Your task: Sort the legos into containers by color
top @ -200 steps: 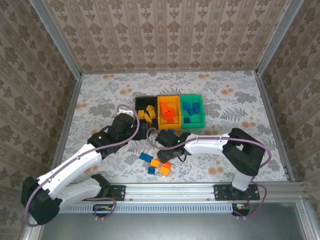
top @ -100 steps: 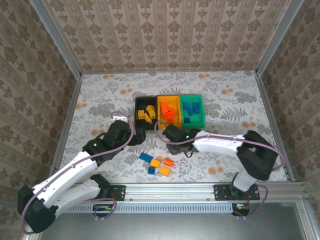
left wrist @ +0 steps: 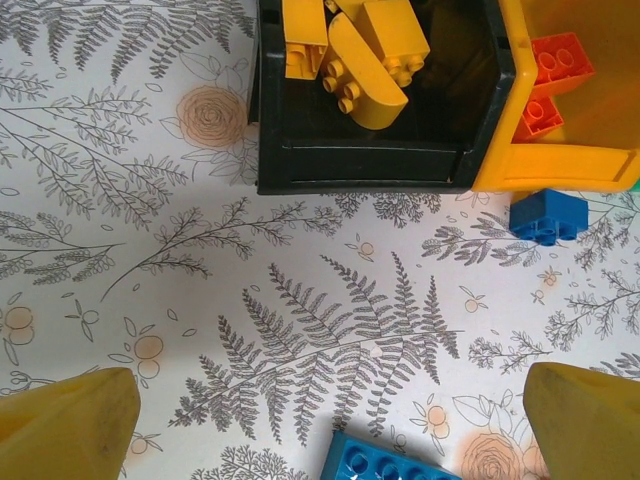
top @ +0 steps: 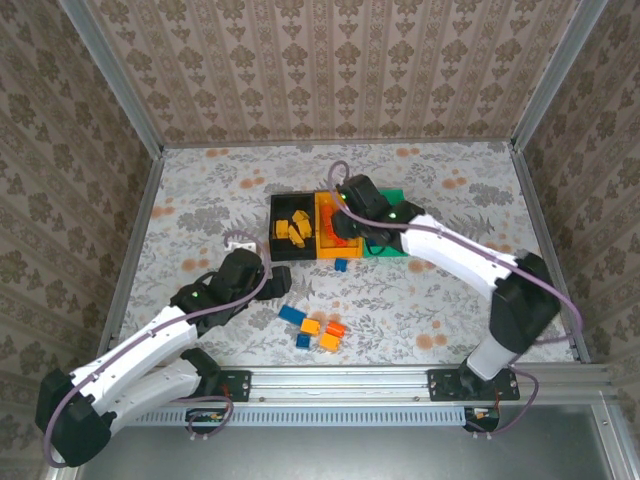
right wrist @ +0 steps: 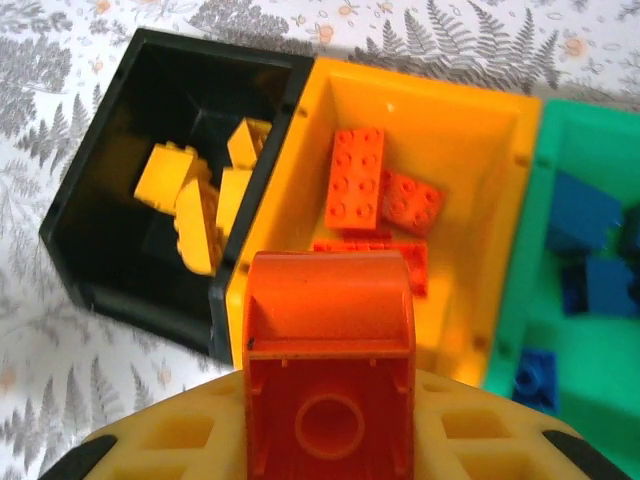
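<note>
The containers stand in a row: black bin [top: 290,228], orange-yellow bin [top: 325,212], green bin [top: 392,208]. My right gripper [top: 345,228] hovers over the orange-yellow bin [right wrist: 455,170], shut on a red-orange lego [right wrist: 330,370] held underside toward the camera. Red-orange bricks [right wrist: 357,180] lie in that bin, yellow ones [right wrist: 185,200] in the black bin [right wrist: 100,230], blue ones [right wrist: 585,215] in the green bin [right wrist: 590,390]. My left gripper [left wrist: 330,420] is open well above the table, near a blue lego [left wrist: 390,462]. Loose legos [top: 318,328] lie in front.
A single small blue brick [top: 341,265] [left wrist: 547,215] lies on the cloth just in front of the orange-yellow bin [left wrist: 560,165]. The black bin [left wrist: 370,165] is ahead of my left fingers [left wrist: 70,425]. Metal frame rails [top: 140,240] edge the floral table.
My right gripper shut on the red-orange lego near the loose pile and carried it up and back over the orange-yellow bin. My left arm drew back from the black bin.
</note>
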Robot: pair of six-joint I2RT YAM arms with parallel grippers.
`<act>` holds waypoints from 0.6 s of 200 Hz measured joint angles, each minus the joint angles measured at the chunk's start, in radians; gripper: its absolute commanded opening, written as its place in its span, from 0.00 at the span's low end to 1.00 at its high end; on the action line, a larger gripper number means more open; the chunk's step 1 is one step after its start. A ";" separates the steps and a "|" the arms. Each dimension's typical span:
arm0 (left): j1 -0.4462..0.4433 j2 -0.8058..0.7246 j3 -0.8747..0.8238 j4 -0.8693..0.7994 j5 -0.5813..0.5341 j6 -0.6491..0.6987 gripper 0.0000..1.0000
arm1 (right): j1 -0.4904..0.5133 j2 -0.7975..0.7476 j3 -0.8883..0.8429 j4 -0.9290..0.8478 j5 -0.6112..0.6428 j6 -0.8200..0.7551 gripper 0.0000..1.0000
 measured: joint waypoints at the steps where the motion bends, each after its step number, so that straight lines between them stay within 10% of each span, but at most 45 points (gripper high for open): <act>1: 0.000 0.000 0.000 0.000 0.000 0.000 1.00 | -0.002 0.010 0.008 -0.001 -0.001 0.000 0.35; 50: -0.006 0.014 -0.017 0.011 0.032 -0.007 1.00 | -0.040 0.283 0.232 -0.055 0.025 0.009 0.42; 84: -0.010 0.034 -0.033 0.011 0.056 -0.023 0.99 | -0.050 0.352 0.326 -0.094 0.043 0.018 0.78; 120: -0.045 0.082 -0.034 0.036 0.083 -0.042 0.98 | -0.049 0.335 0.323 -0.088 0.045 0.023 0.84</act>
